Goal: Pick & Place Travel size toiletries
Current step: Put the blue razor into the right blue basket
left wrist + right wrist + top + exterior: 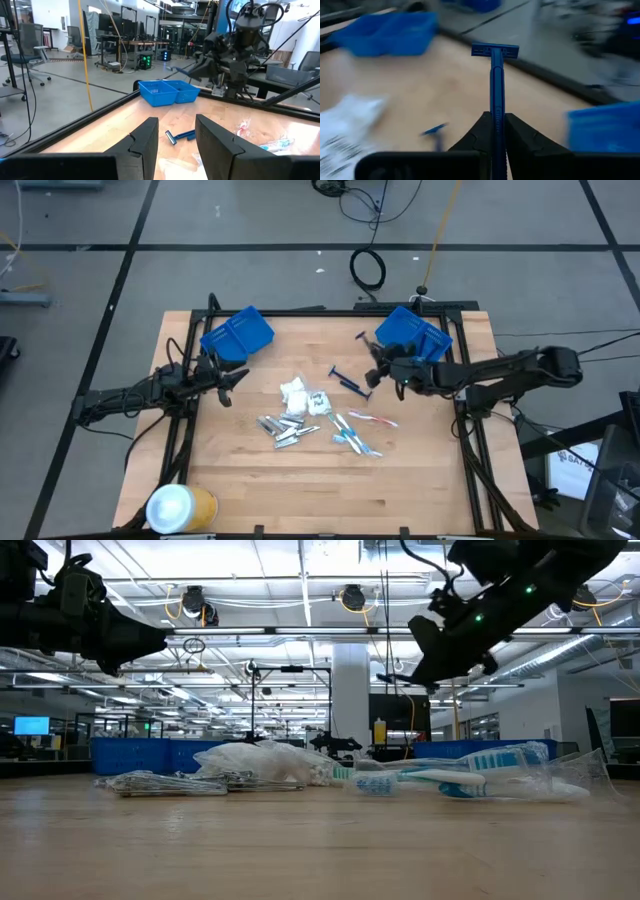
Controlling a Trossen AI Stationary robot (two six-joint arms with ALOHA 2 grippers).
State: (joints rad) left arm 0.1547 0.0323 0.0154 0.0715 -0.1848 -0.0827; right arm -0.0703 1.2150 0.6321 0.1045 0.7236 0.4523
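Right gripper (495,131) is clamped on the handle of a dark blue razor (495,80), head pointing away from the wrist, held above the table beside the right blue bin (415,333). The right arm reaches in from the right edge. Bare wood (420,480) is seen nearer. Another razor (347,382) lies just left, toothbrushes (356,433) and white packets (296,394) mid-table. Left gripper (173,140), fingers parted, is held near the left bin (237,336). A yellow-and-white roll (180,506) sits at the near-left corner.

Toiletries (318,418) sit mid-bench (420,490), bins (237,333) at the back corners, roll (180,506) front left.
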